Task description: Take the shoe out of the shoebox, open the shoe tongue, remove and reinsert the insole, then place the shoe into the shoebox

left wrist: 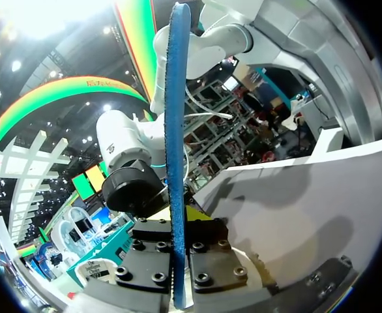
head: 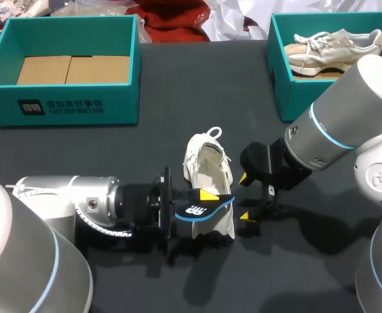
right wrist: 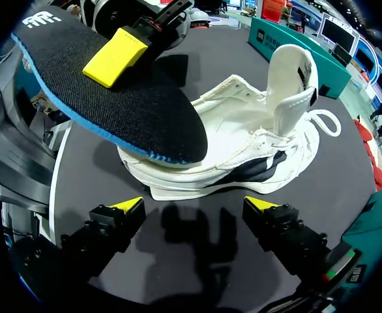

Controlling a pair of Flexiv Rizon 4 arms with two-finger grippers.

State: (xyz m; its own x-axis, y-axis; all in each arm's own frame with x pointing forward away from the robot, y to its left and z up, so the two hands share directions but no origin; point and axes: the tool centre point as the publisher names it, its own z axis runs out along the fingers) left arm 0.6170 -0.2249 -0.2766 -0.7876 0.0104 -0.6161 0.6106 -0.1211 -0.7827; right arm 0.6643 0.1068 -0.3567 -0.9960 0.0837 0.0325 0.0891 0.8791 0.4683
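A white shoe [head: 207, 171] lies on the dark table, its tongue [right wrist: 294, 85] pulled up and its mouth open. My left gripper [head: 203, 198] is shut on a dark insole with a blue edge [head: 204, 208] and holds it over the shoe's heel end. Seen from the left wrist, the insole [left wrist: 176, 143] stands edge-on between that gripper's [left wrist: 176, 225] fingers. My right gripper [head: 245, 196] is open just right of the shoe. In its wrist view, the right gripper [right wrist: 194, 205] has nothing between its fingers, and the shoe [right wrist: 256, 147] and insole [right wrist: 113, 98] lie ahead.
A teal shoebox [head: 67, 104] with cardboard in its bottom stands at the back left. A second teal box [head: 283, 85] at the back right holds a beige shoe [head: 334, 47]. The dark table between the boxes and the white shoe is bare.
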